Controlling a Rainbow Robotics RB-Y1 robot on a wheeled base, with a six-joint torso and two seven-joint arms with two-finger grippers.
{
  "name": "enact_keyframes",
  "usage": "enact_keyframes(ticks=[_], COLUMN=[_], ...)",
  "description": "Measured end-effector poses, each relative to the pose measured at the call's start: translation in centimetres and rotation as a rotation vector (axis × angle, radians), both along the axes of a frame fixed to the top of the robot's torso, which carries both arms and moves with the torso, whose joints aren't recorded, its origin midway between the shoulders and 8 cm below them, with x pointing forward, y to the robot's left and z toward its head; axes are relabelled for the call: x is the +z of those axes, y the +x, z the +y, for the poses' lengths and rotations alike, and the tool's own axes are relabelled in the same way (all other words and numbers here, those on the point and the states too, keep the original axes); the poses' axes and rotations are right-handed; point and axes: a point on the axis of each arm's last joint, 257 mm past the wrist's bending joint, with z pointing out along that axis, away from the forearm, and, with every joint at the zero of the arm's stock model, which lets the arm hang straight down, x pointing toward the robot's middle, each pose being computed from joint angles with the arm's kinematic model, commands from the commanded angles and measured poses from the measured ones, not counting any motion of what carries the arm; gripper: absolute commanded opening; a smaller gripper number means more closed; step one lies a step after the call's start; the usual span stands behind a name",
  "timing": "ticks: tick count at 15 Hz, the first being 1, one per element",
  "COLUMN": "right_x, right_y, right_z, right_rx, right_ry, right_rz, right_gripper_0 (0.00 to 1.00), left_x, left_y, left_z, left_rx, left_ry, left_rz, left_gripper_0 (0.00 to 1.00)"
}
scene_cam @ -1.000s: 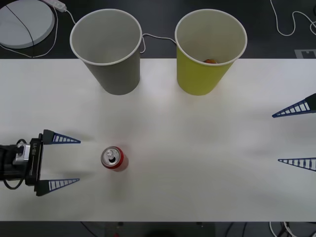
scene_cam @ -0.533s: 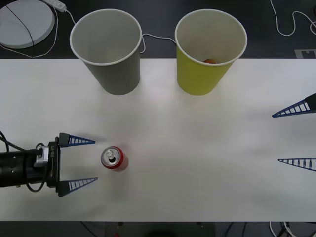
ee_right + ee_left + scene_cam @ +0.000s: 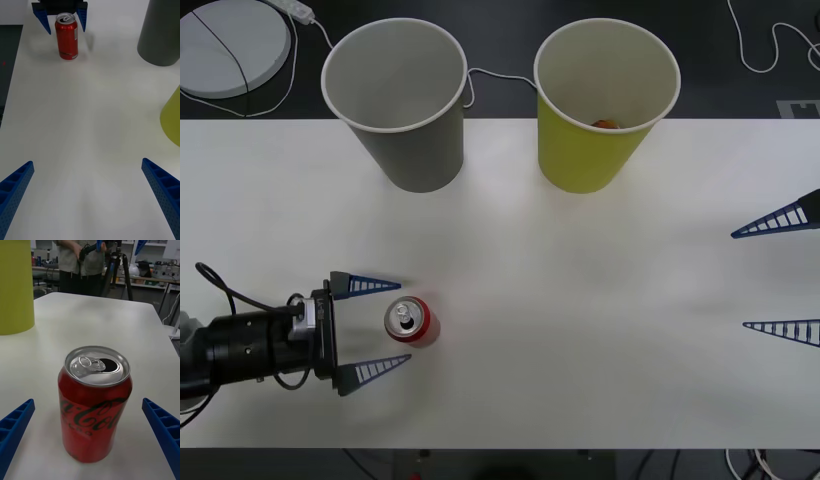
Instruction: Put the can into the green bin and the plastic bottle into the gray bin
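the left gripper [image 3: 388,324] sits spread wide at the can [image 3: 412,321] (upright, untouched, near the table [image 3: 580,300] front). behind stand the gray bin [image 3: 398,100], then the green bin [image 3: 605,100]. the right gripper [image 3: 783,274] waits open at the far edge.

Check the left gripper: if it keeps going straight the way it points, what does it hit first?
The can. The left gripper is open and level with it, one finger on each side, tips about at its near edge. Going straight, the can slides between the fingers before anything else.
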Motion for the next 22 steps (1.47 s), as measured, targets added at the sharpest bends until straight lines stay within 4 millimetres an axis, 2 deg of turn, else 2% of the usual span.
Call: enact_keyframes(ticks=[7,12,13,14,15,22], right_x=[0.0,0.0,0.0,0.0,0.0,0.0], right_y=[0.0,0.0,0.0,0.0,0.0,0.0], right_z=[0.0,0.0,0.0,0.0,0.0,0.0], right_rx=[0.0,0.0,0.0,0.0,0.0,0.0], right_ry=[0.0,0.0,0.0,0.0,0.0,0.0], right_rz=[0.0,0.0,0.0,0.0,0.0,0.0], right_gripper_0=[1.0,1.0,1.0,1.0,1.0,1.0], left_x=[-0.5,-0.6,-0.7,-0.7,-0.7,-0.6], left_y=[0.7,1.1,1.1,1.1,1.1,1.0], left_z=[-3.3,-4.1,-4.1,-4.1,-4.2,-4.2], left_rx=[0.012,0.006,0.005,0.004,0.004,-0.001], left_ry=[-0.032,-0.02,-0.019,-0.018,-0.019,-0.021], left_rz=[-0.036,-0.051,-0.051,-0.051,-0.051,-0.053], left_gripper_0=[1.0,1.0,0.53,0.17,0.0,0.0])
